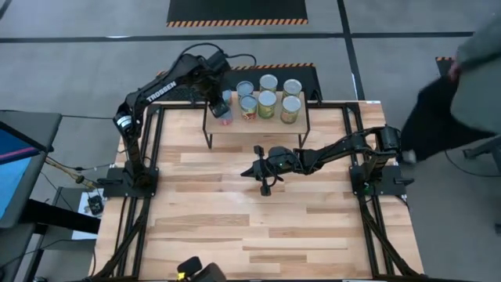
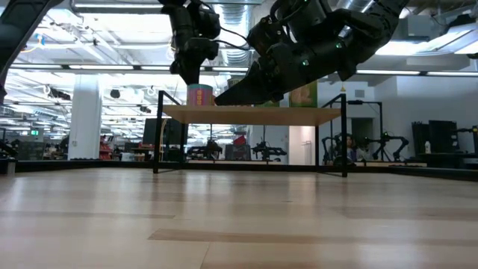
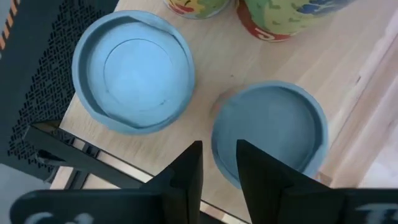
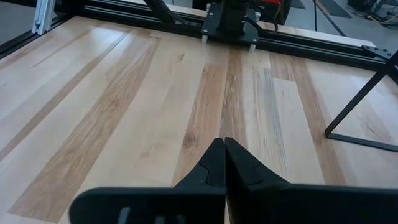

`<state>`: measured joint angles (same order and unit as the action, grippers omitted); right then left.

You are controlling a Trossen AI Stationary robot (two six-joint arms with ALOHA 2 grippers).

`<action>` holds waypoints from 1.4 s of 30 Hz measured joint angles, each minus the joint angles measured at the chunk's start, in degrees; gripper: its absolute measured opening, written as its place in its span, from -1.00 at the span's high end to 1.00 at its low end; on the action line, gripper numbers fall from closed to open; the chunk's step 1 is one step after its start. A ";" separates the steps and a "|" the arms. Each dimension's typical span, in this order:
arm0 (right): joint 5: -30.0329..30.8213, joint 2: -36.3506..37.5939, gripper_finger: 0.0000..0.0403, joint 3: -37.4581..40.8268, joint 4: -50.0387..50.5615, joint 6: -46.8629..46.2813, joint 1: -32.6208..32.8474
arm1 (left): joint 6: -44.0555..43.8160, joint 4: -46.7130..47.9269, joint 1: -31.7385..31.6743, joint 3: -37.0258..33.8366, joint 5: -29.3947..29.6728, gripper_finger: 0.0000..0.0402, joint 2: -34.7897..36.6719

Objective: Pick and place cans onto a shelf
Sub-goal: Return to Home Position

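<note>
Wooden tabletop (image 1: 235, 227): cans (image 1: 268, 100) stand upright, lids up, on the shelf (image 1: 258, 124); left tool (image 3: 219, 149) narrowly parted, empty, above one; right tool (image 4: 222, 146) closed, empty.

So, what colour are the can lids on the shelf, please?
The lids are a silvery blue; the left wrist view shows them best.

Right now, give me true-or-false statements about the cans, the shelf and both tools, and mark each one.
1. The left tool hangs over cans at one end of the shelf. True.
2. The right tool is shut and holds nothing. True.
3. Some cans lie on their sides. False: all visible cans stand upright on the shelf.
4. The right tool hangs above the shelf. False: it is over bare tabletop in front of it.
</note>
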<state>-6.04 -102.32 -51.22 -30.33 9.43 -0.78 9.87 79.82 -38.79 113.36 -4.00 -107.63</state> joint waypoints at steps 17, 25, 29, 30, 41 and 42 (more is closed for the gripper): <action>0.33 1.39 0.96 0.05 3.54 1.50 0.02 | 7.42 -8.68 4.92 -6.97 0.12 0.70 13.34; 4.72 12.66 0.97 5.16 8.21 4.37 0.46 | 9.31 -35.43 10.94 -31.96 -3.29 0.90 30.70; 4.42 20.96 0.97 12.73 7.41 4.00 -0.81 | 8.49 -50.12 13.77 -46.38 -5.33 0.93 39.72; 4.44 23.18 0.97 14.56 7.53 3.75 -1.24 | 8.11 -53.82 14.63 -49.64 -5.60 0.93 41.81; 1.81 45.25 0.95 31.59 4.86 1.05 -3.93 | 2.49 -82.25 22.32 -80.50 -5.65 0.93 61.26; 1.31 46.92 0.95 33.37 3.95 1.05 -4.15 | 2.25 -84.55 22.80 -82.71 -5.57 0.93 62.69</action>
<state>-4.73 -55.40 -17.85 -26.38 10.48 -4.93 12.11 -4.73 -15.99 30.65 -9.57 -44.94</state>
